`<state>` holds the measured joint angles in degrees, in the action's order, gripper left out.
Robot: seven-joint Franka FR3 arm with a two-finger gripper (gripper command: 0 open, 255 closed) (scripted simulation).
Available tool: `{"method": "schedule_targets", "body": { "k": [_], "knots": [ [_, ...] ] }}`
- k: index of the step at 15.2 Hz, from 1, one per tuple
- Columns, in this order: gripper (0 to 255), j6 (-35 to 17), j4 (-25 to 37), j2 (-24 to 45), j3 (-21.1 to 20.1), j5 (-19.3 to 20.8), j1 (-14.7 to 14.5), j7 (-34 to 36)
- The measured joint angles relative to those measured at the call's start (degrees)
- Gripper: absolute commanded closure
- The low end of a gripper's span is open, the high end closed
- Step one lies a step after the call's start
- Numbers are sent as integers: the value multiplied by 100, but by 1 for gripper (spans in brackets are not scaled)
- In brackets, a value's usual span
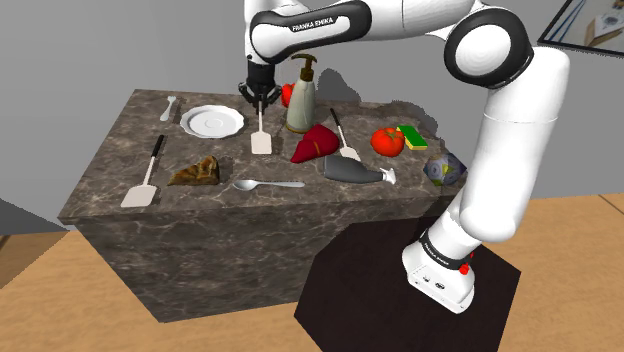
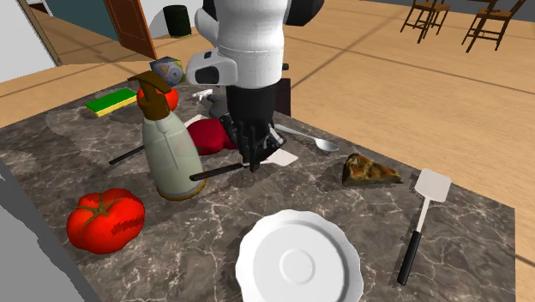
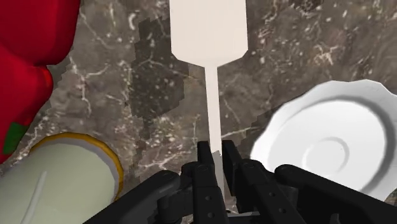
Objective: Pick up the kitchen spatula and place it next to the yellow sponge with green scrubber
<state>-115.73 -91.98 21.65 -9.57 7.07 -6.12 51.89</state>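
A spatula with a white blade (image 1: 261,141) (image 2: 279,159) (image 3: 208,28) and a dark handle lies in the middle of the dark marble counter (image 1: 110,195). My gripper (image 1: 258,100) (image 2: 252,163) (image 3: 216,153) points straight down over it. Both fingers are shut on the thin neck near the handle. Whether the spatula rests on the counter or hangs just above it I cannot tell. The yellow sponge with a green scrubber (image 1: 413,136) (image 2: 111,103) lies at the counter's right end in the shoulder view, beside a tomato (image 1: 387,141).
Close to the gripper stand a soap bottle (image 1: 301,100) (image 2: 170,150) (image 3: 57,184), a white plate (image 1: 212,121) (image 2: 296,257) (image 3: 331,140) and a second tomato (image 2: 105,220). Two other spatulas (image 1: 145,175) (image 1: 343,135), a red object (image 1: 315,145), a spoon (image 1: 268,184) and a pie slice (image 1: 196,172) lie around.
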Motion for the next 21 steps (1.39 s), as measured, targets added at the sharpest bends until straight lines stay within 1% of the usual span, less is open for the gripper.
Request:
{"method": "schedule_targets", "body": {
  "k": [3,7,12,14,17,18,19,21],
  "knots": [
    [255,-20,-220,-219,59,-71,195,-263],
    [255,-212,-755,-592,176,-179,509,-699],
    [255,-360,-1132,-958,367,-326,940,-1402],
    [255,-544,-1211,-1053,425,-368,1063,-1631],
    [255,-1134,-1496,-1239,583,-418,1311,-2005],
    [255,-1230,-1513,-1226,639,-425,1388,-2126],
    [255,-1263,-1513,-1194,722,-462,1513,-2329],
    [255,-985,-1603,-1293,836,-491,1673,-2593]
  ]
}}
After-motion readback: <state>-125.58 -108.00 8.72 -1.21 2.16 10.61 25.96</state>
